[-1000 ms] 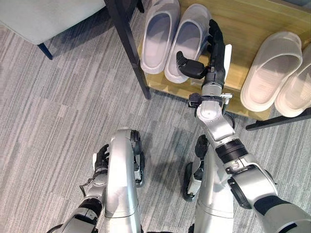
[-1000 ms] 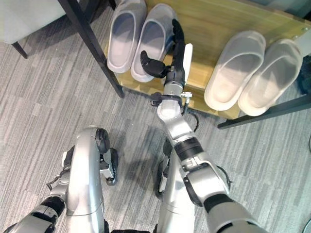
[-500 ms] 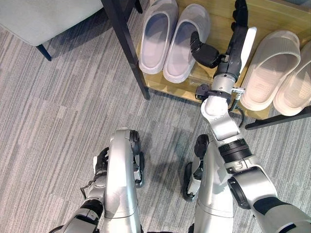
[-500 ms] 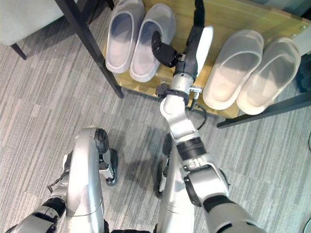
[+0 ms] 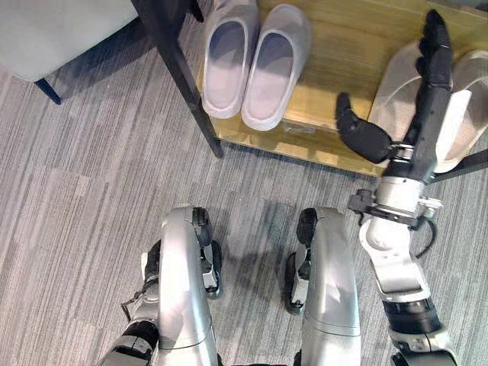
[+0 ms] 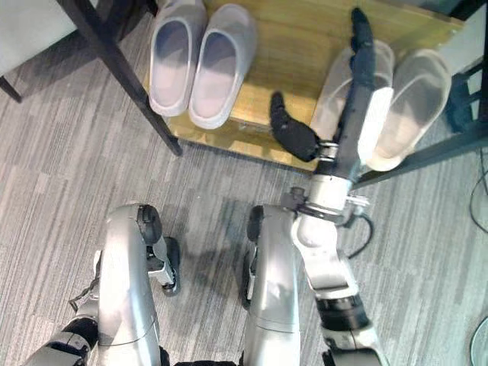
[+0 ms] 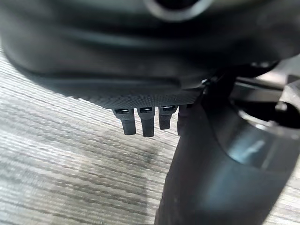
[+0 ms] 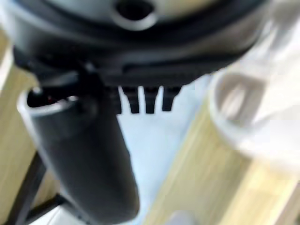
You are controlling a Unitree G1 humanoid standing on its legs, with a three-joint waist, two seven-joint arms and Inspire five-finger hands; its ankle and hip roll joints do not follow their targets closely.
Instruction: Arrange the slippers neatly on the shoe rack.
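Note:
A pair of lavender slippers (image 5: 226, 59) (image 5: 276, 67) lies side by side at the left of the wooden shoe rack shelf (image 5: 347, 53). A pair of beige slippers (image 6: 338, 80) (image 6: 415, 99) lies at the shelf's right end. My right hand (image 5: 423, 103) is open, its fingers stretched straight out over the left beige slipper and its thumb (image 5: 362, 136) spread above the shelf's front edge. It holds nothing. My left hand (image 5: 149, 284) hangs low beside me over the carpet, its fingers (image 7: 140, 121) relaxed and empty.
A black rack post (image 5: 179, 84) stands left of the lavender pair. A grey upholstered seat (image 5: 53, 30) with a dark leg is at the far left. Grey striped carpet (image 5: 91, 191) lies in front of the rack.
My right hand has swung right, from beside the right lavender slipper to over the beige pair. The view has shifted as well. The left hand stays down.

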